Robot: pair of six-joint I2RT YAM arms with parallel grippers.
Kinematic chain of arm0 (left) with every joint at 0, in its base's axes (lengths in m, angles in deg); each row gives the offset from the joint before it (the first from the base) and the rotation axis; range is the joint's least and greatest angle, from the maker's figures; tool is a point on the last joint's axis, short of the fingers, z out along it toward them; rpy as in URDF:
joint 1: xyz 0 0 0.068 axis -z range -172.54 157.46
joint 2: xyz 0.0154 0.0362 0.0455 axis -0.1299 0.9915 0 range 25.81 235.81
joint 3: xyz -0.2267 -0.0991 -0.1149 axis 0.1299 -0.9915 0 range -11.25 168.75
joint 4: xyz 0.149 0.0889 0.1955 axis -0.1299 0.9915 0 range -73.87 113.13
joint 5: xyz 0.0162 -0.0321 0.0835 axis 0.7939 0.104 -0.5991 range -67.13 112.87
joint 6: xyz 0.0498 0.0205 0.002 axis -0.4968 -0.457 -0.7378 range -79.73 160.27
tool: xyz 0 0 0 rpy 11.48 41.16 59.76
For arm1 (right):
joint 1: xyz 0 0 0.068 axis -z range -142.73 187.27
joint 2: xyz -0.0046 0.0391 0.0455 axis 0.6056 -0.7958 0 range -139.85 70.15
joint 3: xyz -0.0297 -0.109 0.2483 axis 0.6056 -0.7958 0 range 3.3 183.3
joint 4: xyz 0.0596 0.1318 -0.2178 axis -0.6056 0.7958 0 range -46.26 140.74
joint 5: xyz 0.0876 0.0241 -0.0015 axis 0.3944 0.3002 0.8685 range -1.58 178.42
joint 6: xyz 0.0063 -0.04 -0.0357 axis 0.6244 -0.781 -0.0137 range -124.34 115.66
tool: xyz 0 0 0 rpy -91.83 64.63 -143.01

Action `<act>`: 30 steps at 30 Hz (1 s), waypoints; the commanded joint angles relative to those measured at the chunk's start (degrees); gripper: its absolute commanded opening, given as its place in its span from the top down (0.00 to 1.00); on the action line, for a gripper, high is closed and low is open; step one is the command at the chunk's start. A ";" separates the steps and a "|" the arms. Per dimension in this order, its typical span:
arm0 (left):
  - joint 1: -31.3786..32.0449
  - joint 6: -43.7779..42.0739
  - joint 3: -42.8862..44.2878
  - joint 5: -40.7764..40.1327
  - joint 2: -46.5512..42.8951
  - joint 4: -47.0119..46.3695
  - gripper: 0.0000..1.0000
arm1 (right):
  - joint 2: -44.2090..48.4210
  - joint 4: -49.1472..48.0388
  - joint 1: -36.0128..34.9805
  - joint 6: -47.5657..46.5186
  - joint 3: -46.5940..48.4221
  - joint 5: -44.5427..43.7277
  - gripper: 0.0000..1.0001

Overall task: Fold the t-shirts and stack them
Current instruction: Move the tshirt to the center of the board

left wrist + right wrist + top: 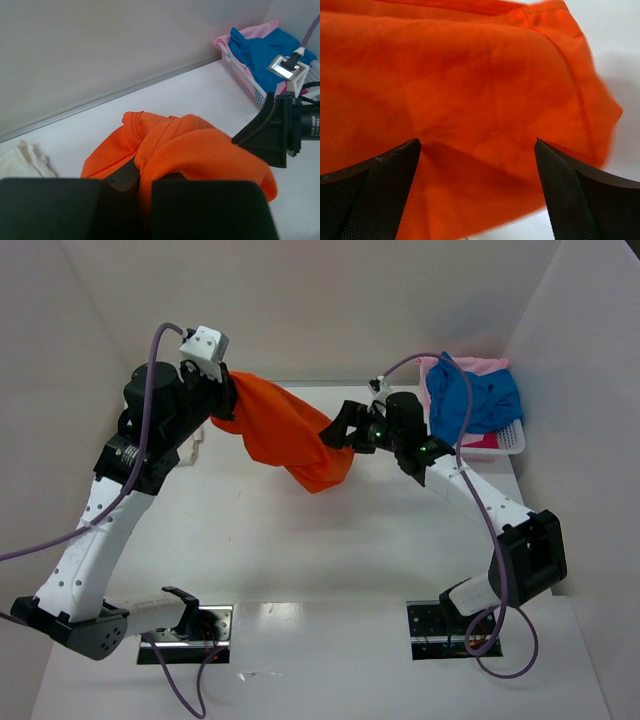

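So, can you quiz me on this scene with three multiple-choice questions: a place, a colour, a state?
1. Where is the blue t-shirt? A in the basket; B on the floor; C under the table.
2. What colour t-shirt does the left gripper hold? A pink; B orange; C green.
3. The right gripper is: A open; B shut on cloth; C out of sight.
Key: 1A, it lies heaped in the basket; 2B, the orange t-shirt hangs from its shut fingers; 3A, its fingers stand apart.
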 commanded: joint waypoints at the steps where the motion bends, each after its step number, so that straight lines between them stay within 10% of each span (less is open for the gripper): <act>1: -0.13 2.00 -1.30 2.87 -2.26 -2.69 0.99 | 0.53 -10.28 -1.04 4.04 -3.49 0.59 0.02; 3: -0.13 2.75 -2.41 3.48 -2.75 -2.69 0.99 | -0.31 -11.64 -2.45 4.05 -3.99 0.59 0.09; 7: -0.13 3.98 -4.25 3.45 -3.37 -4.01 0.99 | -4.56 -14.87 -7.50 6.68 -3.22 1.28 0.73; 9: -0.13 3.98 -4.25 3.06 -2.84 -4.01 1.00 | -5.83 -16.03 -8.93 8.35 -2.06 2.34 0.85; 11: -0.66 4.50 -4.25 3.06 -2.84 -4.01 1.00 | -7.50 -16.50 -10.70 9.05 -0.74 2.33 0.81; 16: -1.19 4.50 -2.77 3.06 -2.31 -4.01 1.00 | -8.98 -19.19 -14.44 8.01 -0.21 0.42 0.04; 30: -1.19 6.52 4.01 4.51 -4.91 -1.64 1.00 | -19.74 -21.53 -15.06 3.17 4.36 -4.50 0.00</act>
